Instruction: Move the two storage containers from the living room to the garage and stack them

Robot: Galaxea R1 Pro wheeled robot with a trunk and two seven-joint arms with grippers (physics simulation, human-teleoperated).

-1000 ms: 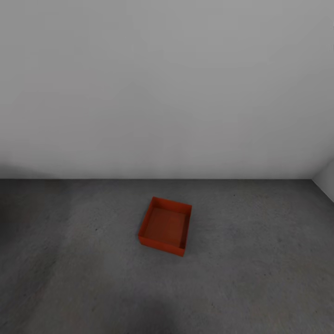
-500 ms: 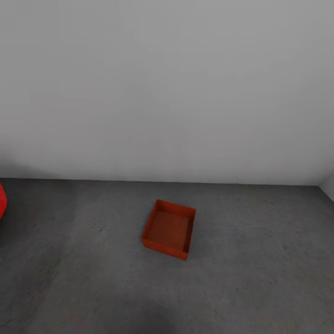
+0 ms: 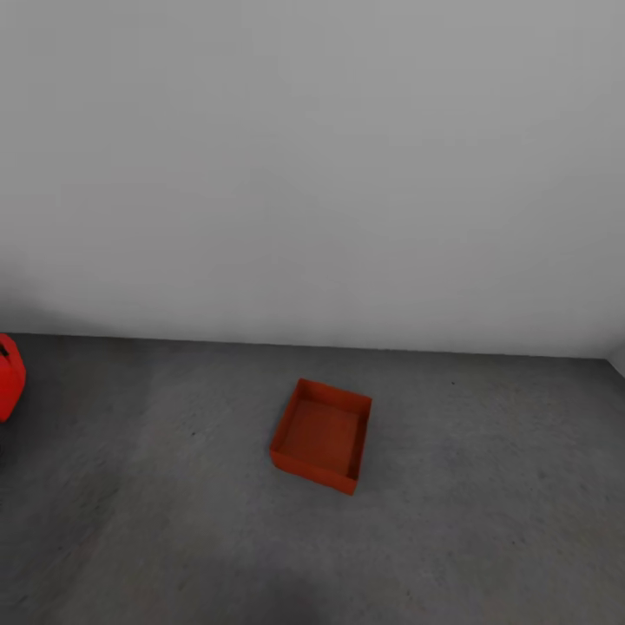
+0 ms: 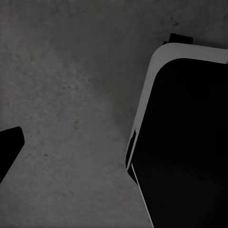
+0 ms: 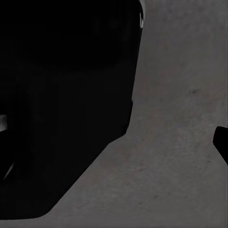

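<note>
One orange-red bin (image 3: 322, 435) sits open side up on the concrete floor (image 3: 486, 521) of the garage, roughly mid-scene, a little way out from the pale grey wall (image 3: 312, 174) and turned slightly askew to it. Nothing in it, nothing stacked on it; half the job at most, by the look of it.

A red rounded thing (image 3: 9, 378) pokes in at the far left edge, probably the car, too cropped to say for sure.

Handling guess: thin walls, no lid, empty, so light but flexy. A pinch on one wall will likely bow it and let it swing. Better to take opposite long rims, one gripper each, or clamp a short wall close to a corner where it's stiffest. Plain smooth sides may slip, so grip over the rim edge, not the flat face.

Grippers: both wrist cameras look down at bare concrete past dark body panels, with a dark sliver at each frame edge — can't tell whether either gripper is open or closed. No bin shows by either one.
</note>
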